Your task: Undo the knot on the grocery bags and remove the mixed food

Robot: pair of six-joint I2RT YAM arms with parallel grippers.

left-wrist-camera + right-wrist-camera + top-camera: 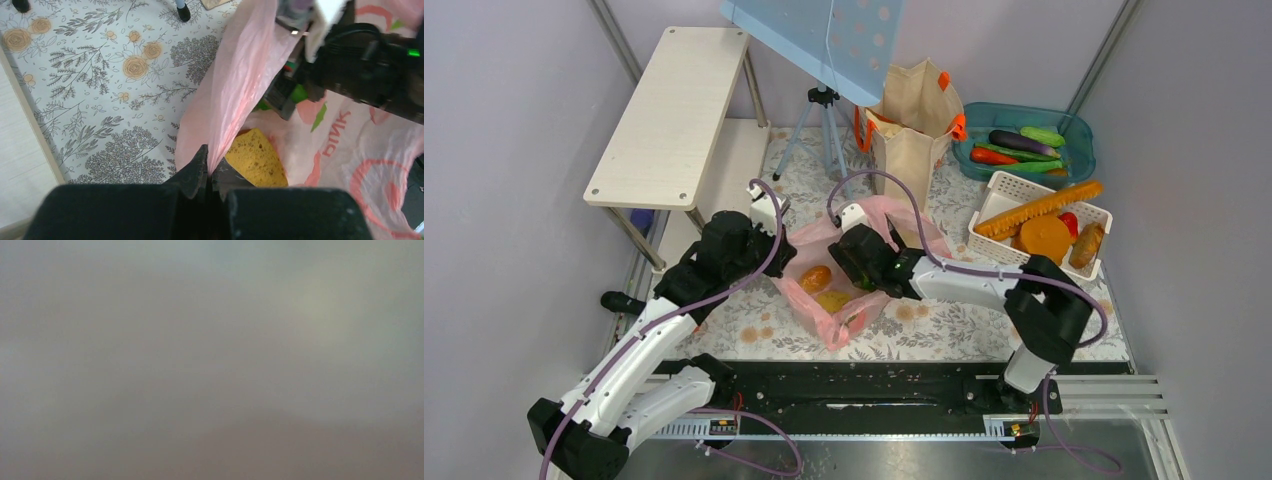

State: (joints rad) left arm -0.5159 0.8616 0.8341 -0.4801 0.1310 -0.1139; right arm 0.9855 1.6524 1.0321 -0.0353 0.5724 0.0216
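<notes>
The pink grocery bag (844,275) lies open near the middle of the floral table (944,325), between the two arms. The left gripper (209,172) has its jaws pressed together on a stretched fold of the bag's left edge, holding the film up taut. The right gripper (849,262) reaches into the bag's mouth from the right; its fingers are buried in the plastic and its wrist view is only a grey blur, so I cannot tell how its jaws stand.

Inside the bag sit an orange-brown bread-like piece (815,278) and a yellow spongy piece (256,156) just beside it, with a bit of green (299,93) close under the right gripper.

Toward the table's far edge stands a beige tote (912,135) with orange handles. At the far right corner a teal tray (1074,150) holds toy vegetables, and in front of it, along the right edge, a white basket (994,200) holds a long loaf and other toy foods. A tripod (822,125) stands left of the tote, a white shelf (674,110) at the far left corner. Bare cloth shows in front of the bag along the near edge.
</notes>
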